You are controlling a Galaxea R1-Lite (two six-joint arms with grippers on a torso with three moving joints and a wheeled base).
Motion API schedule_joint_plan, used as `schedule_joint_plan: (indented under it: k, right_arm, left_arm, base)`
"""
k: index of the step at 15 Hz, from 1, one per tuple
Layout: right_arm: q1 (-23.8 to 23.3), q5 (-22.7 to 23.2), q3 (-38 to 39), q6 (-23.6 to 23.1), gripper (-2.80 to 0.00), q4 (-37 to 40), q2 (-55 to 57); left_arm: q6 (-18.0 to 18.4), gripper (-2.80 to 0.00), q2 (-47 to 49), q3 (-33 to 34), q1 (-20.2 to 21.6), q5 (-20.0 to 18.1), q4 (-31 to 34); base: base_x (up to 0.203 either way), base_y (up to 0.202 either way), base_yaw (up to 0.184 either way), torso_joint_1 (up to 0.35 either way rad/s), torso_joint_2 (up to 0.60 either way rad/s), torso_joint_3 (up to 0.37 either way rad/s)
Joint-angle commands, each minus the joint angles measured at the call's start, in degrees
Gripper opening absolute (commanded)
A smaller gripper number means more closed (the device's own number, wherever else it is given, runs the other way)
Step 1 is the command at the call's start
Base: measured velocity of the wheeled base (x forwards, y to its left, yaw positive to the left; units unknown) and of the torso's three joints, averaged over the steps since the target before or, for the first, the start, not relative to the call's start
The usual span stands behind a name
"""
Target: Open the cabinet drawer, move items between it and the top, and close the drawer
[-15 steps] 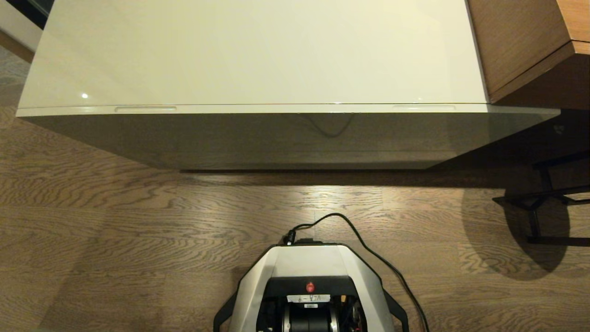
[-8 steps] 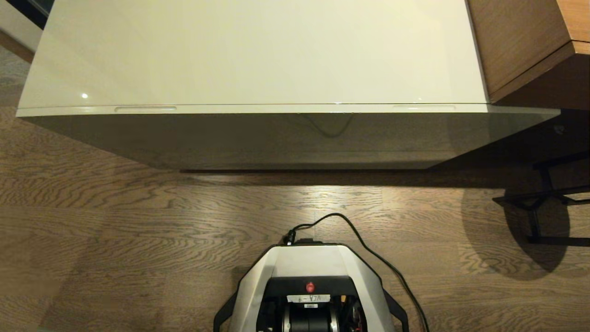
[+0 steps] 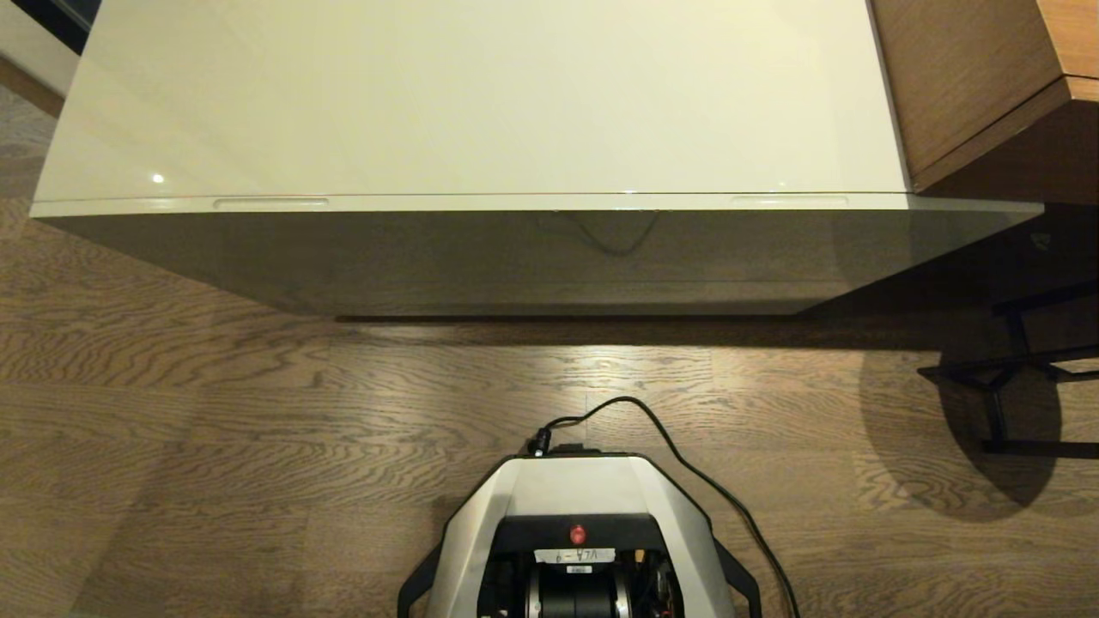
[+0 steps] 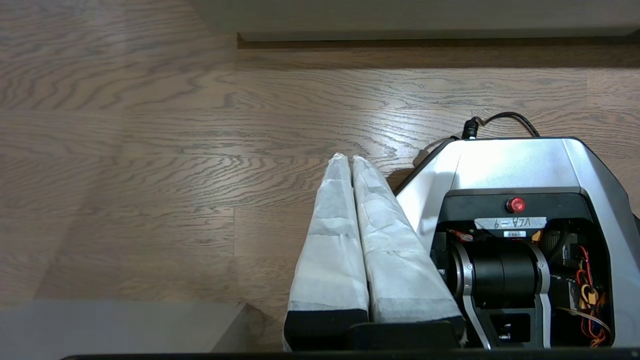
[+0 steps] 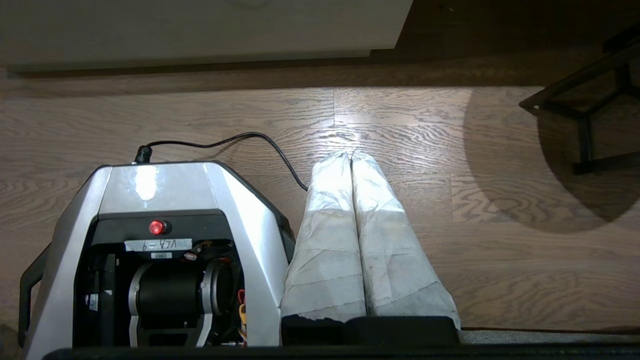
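Note:
The low wide cabinet fills the upper head view, and its glossy cream-white top (image 3: 481,94) lies bare. The cabinet drawer (image 3: 532,203) is shut flush beneath it, with two slim oblong slots (image 3: 270,203) (image 3: 788,202) along its front edge. The items are out of view. Neither arm appears in the head view. My left gripper (image 4: 350,159) hangs over the wooden floor beside my base, its white-wrapped fingers pressed together and empty. On the other side of the base my right gripper (image 5: 351,155) hangs the same way, shut on nothing.
My silver-and-black base (image 3: 579,532) stands on the wood floor (image 3: 258,429) in front of the cabinet, with a black cable (image 3: 687,463) trailing to the right. A brown wooden furniture piece (image 3: 987,77) adjoins the cabinet's right end. A black metal frame (image 3: 1013,378) stands at right.

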Motion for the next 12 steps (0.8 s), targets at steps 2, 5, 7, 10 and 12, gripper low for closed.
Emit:
schedule_joint_plan:
  k: [2, 5, 7, 10, 12]
  right_arm:
    - [0.06, 0.01, 0.09, 0.02, -2.8, -0.01, 0.04]
    - [-0.02, 0.01, 0.09, -0.04, -2.8, -0.01, 0.04]
    - [0.01, 0.01, 0.09, 0.02, -2.8, -0.01, 0.04]
    - [0.05, 0.01, 0.09, -0.04, -2.8, -0.01, 0.04]
    - [0.06, 0.01, 0.09, 0.02, -2.8, -0.01, 0.04]
  left_arm:
    - [-0.01, -2.8, 0.09, 0.0, 0.04, 0.04, -0.01]
    - [0.02, -2.8, 0.09, 0.0, 0.1, 0.04, -0.01]
    - [-0.01, -2.8, 0.09, 0.0, 0.04, 0.04, -0.01]
    - [0.05, -2.8, 0.09, 0.0, 0.04, 0.04, -0.01]
    - [-0.01, -2.8, 0.09, 0.0, 0.04, 0.04, -0.01]
  base:
    - [0.0, 0.0, 0.0, 0.0, 0.0, 0.0]
    - [0.0, 0.0, 0.0, 0.0, 0.0, 0.0]
    - [0.0, 0.0, 0.0, 0.0, 0.0, 0.0]
    - [0.0, 0.0, 0.0, 0.0, 0.0, 0.0]
    - [0.0, 0.0, 0.0, 0.0, 0.0, 0.0]
